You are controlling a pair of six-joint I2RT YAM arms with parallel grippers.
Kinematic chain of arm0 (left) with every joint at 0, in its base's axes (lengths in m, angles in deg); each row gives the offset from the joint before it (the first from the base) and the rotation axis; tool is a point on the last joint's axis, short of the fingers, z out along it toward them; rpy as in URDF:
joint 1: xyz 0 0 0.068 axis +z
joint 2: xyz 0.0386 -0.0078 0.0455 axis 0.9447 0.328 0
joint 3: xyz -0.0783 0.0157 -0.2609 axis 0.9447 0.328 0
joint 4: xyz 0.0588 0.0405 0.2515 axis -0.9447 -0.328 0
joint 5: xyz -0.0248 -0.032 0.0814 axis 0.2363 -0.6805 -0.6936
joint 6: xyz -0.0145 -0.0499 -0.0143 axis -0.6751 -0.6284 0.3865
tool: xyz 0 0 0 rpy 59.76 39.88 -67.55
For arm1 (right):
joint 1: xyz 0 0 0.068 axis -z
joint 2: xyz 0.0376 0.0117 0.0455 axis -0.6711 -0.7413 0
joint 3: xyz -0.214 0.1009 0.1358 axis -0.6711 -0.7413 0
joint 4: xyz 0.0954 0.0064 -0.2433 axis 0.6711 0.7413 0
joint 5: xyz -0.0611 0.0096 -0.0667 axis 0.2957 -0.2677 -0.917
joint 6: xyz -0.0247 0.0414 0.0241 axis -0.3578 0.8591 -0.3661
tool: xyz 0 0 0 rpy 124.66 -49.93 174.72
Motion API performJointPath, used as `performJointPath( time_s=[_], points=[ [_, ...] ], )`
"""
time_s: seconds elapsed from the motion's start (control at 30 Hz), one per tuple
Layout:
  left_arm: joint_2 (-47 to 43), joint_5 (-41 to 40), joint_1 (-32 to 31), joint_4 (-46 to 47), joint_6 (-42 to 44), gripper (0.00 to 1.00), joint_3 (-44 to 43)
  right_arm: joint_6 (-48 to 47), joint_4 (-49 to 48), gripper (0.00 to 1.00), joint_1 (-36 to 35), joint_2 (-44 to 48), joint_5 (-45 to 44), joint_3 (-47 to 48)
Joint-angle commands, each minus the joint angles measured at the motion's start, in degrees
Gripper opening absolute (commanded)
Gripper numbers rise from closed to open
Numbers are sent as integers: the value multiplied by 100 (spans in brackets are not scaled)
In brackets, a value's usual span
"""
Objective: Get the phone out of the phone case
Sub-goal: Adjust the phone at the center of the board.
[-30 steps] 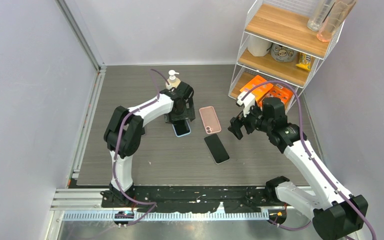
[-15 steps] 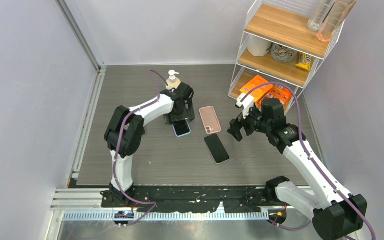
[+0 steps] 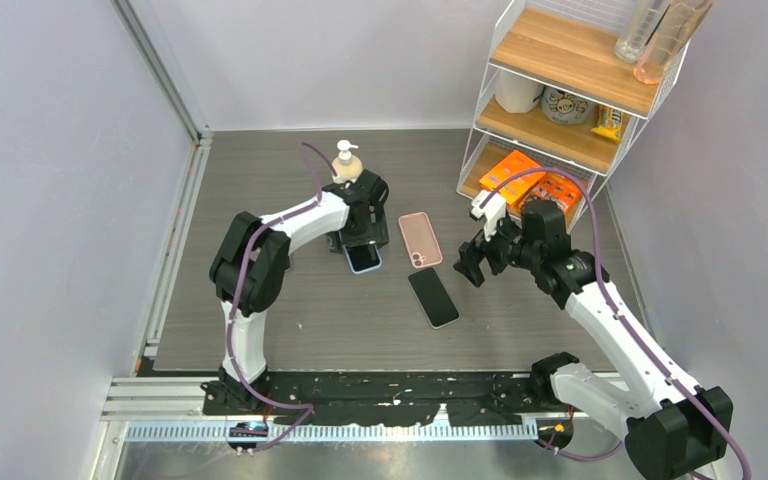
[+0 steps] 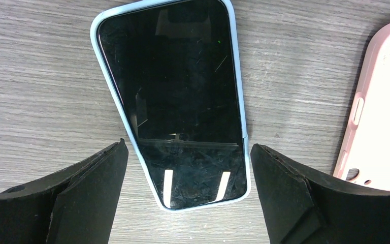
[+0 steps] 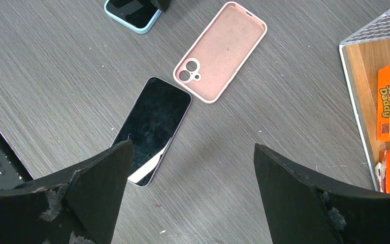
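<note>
A phone in a light blue case [image 4: 175, 96] lies face up on the dark wood-grain table; it also shows in the top view [image 3: 363, 257] and at the right wrist view's top edge [image 5: 133, 12]. My left gripper [image 4: 188, 175] is open just above it, fingers either side of its near end, not touching. An empty pink case [image 3: 419, 239] lies inside up to its right [image 5: 221, 50]. A bare black phone [image 3: 433, 296] lies face up below the pink case [image 5: 152, 129]. My right gripper [image 5: 190, 183] is open and empty, above the table right of the bare phone.
A soap pump bottle [image 3: 345, 160] stands just behind the left gripper. A white wire shelf rack [image 3: 570, 85] at the back right holds orange boxes [image 3: 530, 180], snacks and bottles; its corner shows in the right wrist view [image 5: 381, 96]. The table's black front rail [image 3: 390, 385] runs along the near edge.
My right gripper has sunk slightly. The left gripper has stayed over the blue-cased phone. The phones and the case have not moved.
</note>
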State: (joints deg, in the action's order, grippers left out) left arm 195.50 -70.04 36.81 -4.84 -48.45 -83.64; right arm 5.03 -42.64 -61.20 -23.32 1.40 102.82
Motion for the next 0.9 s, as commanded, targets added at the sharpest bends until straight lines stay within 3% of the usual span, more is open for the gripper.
performJointPath(
  time_s=[0.0,0.5,0.77,0.87],
  points=[
    [-23,-145,-28,94,-48,100,-57,-103,-158,95,15,58,104,-30],
    [-107,45,-132,-108,-107,92,97,-129,-65,95,15,103,205,8],
    [-119,200,-139,95,-134,80,515,-137,-20,95,15,144,255,5],
    [-163,300,-145,181,-132,71,633,-140,-12,95,15,146,256,-1]
  ],
)
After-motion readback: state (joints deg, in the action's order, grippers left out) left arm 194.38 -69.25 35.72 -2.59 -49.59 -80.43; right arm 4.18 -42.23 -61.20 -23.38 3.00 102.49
